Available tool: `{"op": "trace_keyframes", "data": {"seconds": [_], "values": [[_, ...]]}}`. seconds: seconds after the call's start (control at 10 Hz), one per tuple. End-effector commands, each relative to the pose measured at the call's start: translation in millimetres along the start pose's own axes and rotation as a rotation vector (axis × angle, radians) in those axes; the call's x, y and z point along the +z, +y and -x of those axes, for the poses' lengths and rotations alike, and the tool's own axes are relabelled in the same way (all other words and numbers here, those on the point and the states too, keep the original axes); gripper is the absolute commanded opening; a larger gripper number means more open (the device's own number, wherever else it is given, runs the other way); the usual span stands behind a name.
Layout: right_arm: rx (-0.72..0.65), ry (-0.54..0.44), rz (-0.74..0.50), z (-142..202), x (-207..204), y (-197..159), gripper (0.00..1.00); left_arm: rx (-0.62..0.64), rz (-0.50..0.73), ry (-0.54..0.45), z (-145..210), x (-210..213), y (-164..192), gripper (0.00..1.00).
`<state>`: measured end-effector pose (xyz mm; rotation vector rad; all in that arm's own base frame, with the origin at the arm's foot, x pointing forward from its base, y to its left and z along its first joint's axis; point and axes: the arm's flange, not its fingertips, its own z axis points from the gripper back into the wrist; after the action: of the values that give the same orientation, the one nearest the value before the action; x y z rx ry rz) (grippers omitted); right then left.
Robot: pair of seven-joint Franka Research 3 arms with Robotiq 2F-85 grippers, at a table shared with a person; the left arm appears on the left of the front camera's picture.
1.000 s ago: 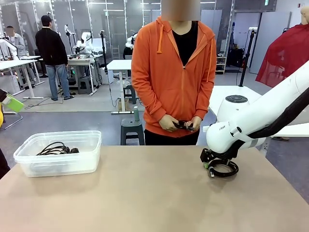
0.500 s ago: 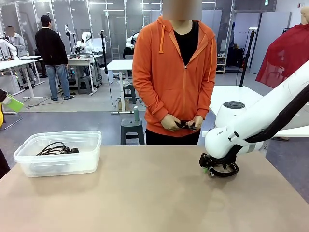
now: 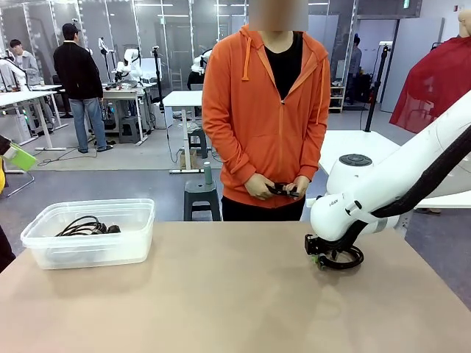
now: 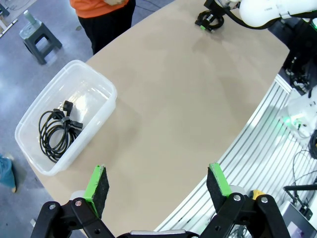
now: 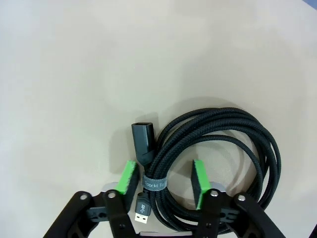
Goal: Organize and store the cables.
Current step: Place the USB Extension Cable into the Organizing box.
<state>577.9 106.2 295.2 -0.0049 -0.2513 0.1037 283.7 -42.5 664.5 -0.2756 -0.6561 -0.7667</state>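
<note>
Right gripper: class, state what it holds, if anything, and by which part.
Nothing firmly yet: the right gripper straddles the cable at its strapped section by the plugs, with its pads not visibly pressing on it.

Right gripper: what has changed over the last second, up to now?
The right gripper came down a little onto the coiled cable on the table. Its pads now straddle the strapped part and are not visibly clamped. Unchanged: the left gripper is open, the clear bin holds a stored cable, and the person's hands hold a small dark device.
</note>
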Motion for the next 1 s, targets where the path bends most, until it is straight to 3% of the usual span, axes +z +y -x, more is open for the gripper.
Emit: {"op": "trace_keyframes", "data": {"seconds": [0.0,0.1,0.2,0.5,0.9], "values": [[-0.041,0.002,0.001,-1,-6,8,0.0,-0.006,0.003,-0.004,-1,1,0,1.0],[-0.042,0.004,0.002,-2,-7,8,0.04,-0.006,0.003,-0.004,-1,1,0,1.0],[-0.04,0.002,0.001,-3,-5,7,0.0,-0.006,0.003,-0.004,-1,1,0,1.0],[-0.042,0.017,0.014,-8,14,9,0.0,-0.006,0.003,-0.004,-1,1,0,1.0],[0.012,0.024,0.026,-5,99,29,0.0,-0.006,0.003,-0.004,-1,1,0,1.0]]}}
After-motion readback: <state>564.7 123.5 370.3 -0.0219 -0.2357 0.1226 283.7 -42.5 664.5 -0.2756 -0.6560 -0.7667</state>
